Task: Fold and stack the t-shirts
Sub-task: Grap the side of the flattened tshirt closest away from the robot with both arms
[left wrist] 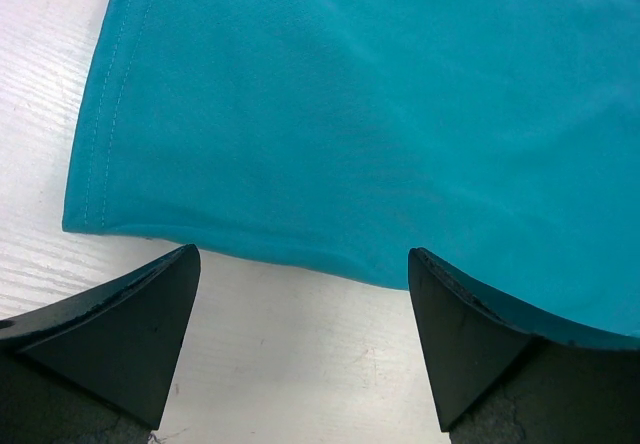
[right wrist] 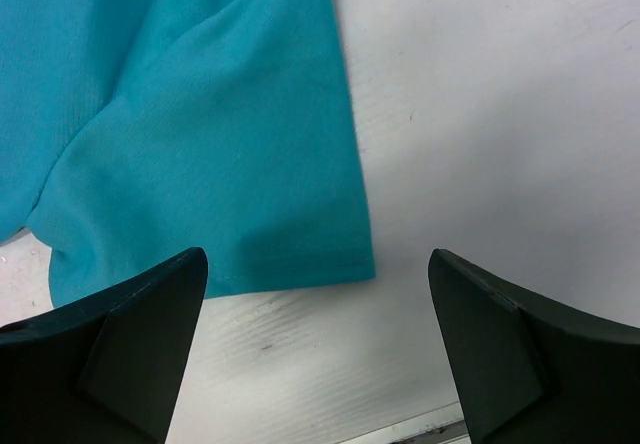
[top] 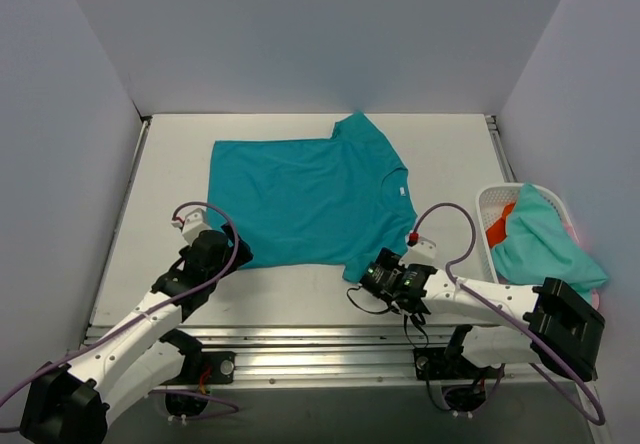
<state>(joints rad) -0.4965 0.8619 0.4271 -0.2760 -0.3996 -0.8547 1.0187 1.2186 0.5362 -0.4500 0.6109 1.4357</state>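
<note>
A deep teal t-shirt (top: 300,199) lies spread flat on the white table, collar to the right, hem to the left. My left gripper (top: 238,256) is open and empty at the shirt's near left corner; its wrist view shows the hem corner (left wrist: 100,204) just beyond the fingertips (left wrist: 165,294). My right gripper (top: 372,274) is open and empty at the near sleeve; the sleeve end (right wrist: 250,224) lies just ahead of the fingers (right wrist: 160,304). Paler aqua (top: 540,239), orange-red (top: 500,226) and pink (top: 575,229) shirts sit in the basket.
A white plastic lattice basket (top: 492,204) stands at the right edge of the table. Grey walls close in the back and sides. A metal rail (top: 300,339) runs along the near edge by the arm bases.
</note>
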